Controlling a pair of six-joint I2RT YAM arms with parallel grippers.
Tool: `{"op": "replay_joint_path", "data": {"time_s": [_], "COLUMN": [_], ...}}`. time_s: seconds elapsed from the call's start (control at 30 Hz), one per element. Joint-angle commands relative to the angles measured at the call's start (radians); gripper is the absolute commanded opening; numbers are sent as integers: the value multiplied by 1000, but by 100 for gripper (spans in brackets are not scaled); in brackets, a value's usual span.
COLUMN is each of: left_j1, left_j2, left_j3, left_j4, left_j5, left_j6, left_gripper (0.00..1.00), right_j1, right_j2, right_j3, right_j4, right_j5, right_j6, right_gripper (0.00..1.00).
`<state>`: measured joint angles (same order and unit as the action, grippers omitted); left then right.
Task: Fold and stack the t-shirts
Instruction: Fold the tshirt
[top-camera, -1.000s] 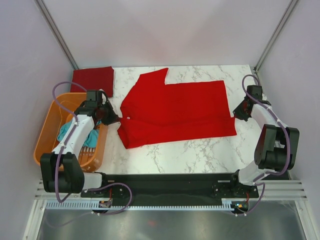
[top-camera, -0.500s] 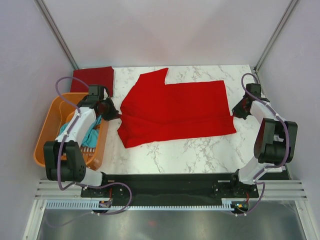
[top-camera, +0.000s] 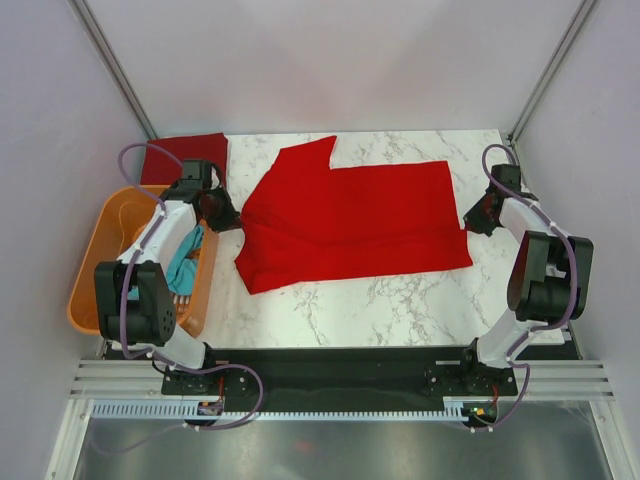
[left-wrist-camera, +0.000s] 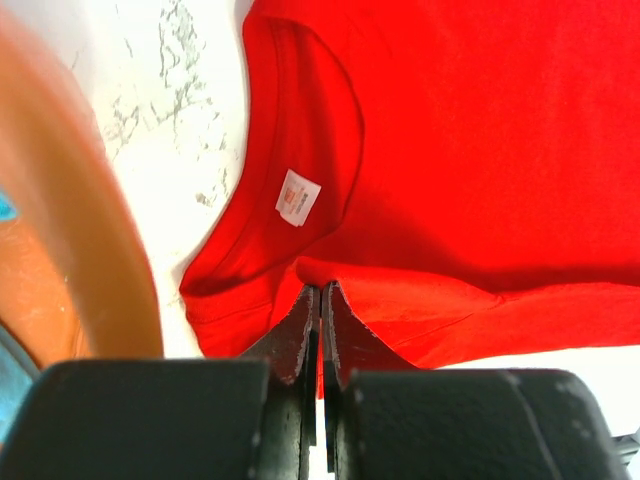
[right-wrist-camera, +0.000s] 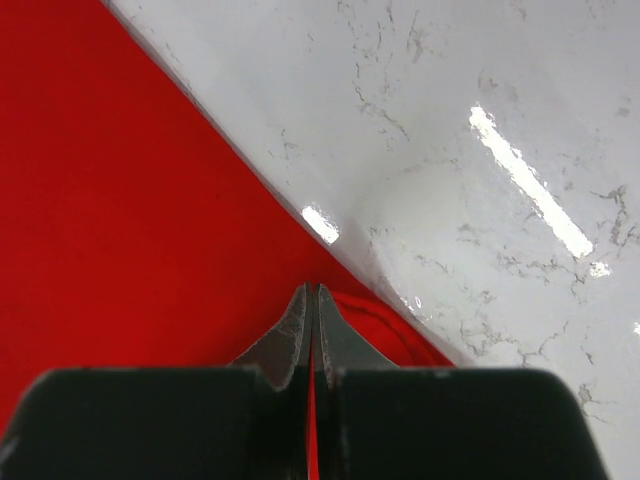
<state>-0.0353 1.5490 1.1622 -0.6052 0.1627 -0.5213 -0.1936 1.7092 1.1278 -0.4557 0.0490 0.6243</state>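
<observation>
orange basket (left-wrist-camera: 70, 220) blurred in left wrist view, teal t-shirt (top-camera: 184, 265) partly hidden behind left arm (top-camera: 165, 225)

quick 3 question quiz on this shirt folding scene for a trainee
1. True or false: the teal t-shirt is spread out flat.
2. The folded maroon t-shirt lies at the table's back ____ corner.
3. The left gripper and right gripper are both shut on which shirt? A maroon, B bright red, C teal.
Key: 1 false, bunched in the orange basket. 2 left. 3 B, the bright red t-shirt.
</observation>
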Motion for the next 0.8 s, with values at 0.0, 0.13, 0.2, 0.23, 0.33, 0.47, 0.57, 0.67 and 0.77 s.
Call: {"op": "replay_joint_path", "data": {"time_s": [0.0, 0.13, 0.2, 0.23, 0.33, 0.47, 0.57, 0.67, 0.77], "left_j1": [0, 0, 0, 0, 0, -2, -3, -6, -8], "left_j2": [25, 39, 46, 49, 69, 74, 72, 62, 66], "left_j3": [53, 59, 57, 59, 76, 80, 77, 74, 79], "left_j4": [4, -1, -4, -5, -18, -24, -25, -27, -28], "left_j5": [-2, -28, -41, -43, -63, -77, -91, -100, -86], "left_j6": [49, 53, 49, 50, 60, 61, 61, 63, 67], "left_gripper": [2, 2, 2, 2, 2, 2, 2, 2, 2], "right_j1": [2, 2, 2, 2, 2, 2, 2, 2, 2], "right_j2": [17, 24, 27, 32, 35, 47, 50, 53, 59], "right_j3": [41, 43, 46, 50, 55, 70, 67, 67, 69], "right_j4": [26, 28, 28, 28, 29, 34, 49, 58, 58], "right_j5": [8, 9, 12, 17, 29, -6, -31, -38, -40], "right_j6": [9, 6, 6, 8, 14, 21, 25, 25, 28], "right_gripper": [0, 0, 0, 0, 0, 0, 0, 0, 0]}}
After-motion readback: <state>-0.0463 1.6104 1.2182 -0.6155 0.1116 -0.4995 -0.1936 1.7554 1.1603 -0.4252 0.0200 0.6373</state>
